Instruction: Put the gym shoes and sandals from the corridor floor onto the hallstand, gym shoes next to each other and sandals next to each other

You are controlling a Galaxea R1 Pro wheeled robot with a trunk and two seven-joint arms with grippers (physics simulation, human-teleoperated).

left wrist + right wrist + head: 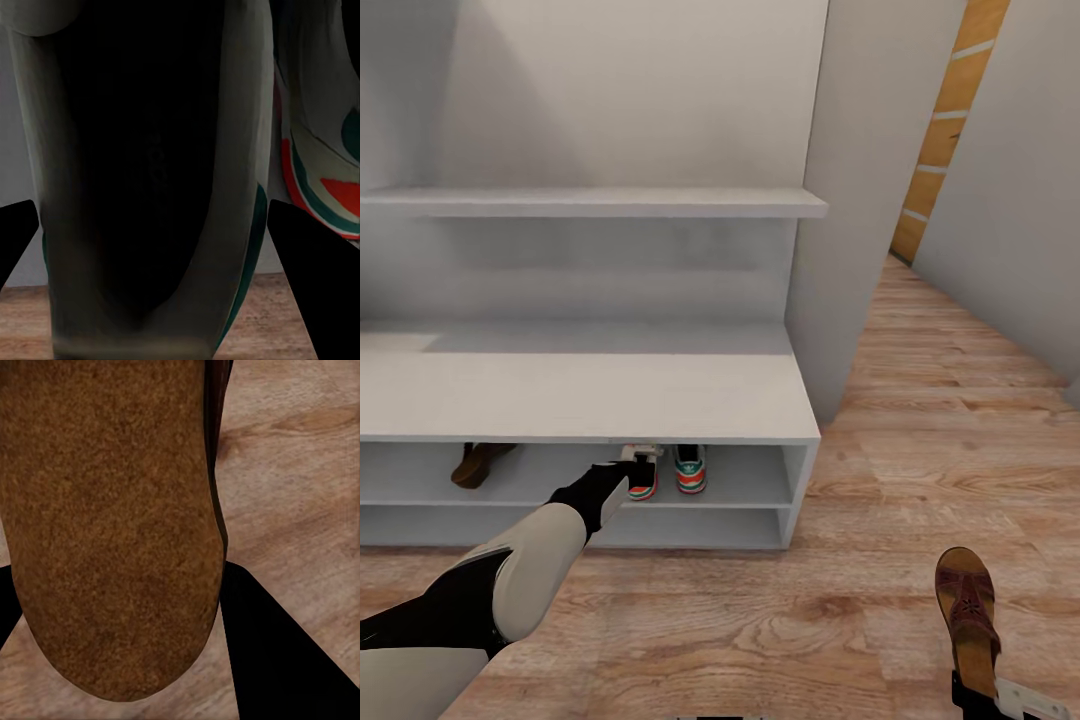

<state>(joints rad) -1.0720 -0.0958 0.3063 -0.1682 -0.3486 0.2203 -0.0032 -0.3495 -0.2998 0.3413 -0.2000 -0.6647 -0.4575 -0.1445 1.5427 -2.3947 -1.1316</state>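
Wood-plank floor, white bench mid-frame | my left gripper clamps sneaker on upper shelf beside second sneaker | nudge level, touching, then release | right gripper holds sandal, lower right | other sandal shelved left.

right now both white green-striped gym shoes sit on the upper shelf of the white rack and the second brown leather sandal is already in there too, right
Not quite. The gym shoes are on the upper shelf of the white rack, with the left gripper at one of them. One brown sandal is on that shelf, but the second sandal is off the rack, over the wood floor at the right gripper, as the head view shows.
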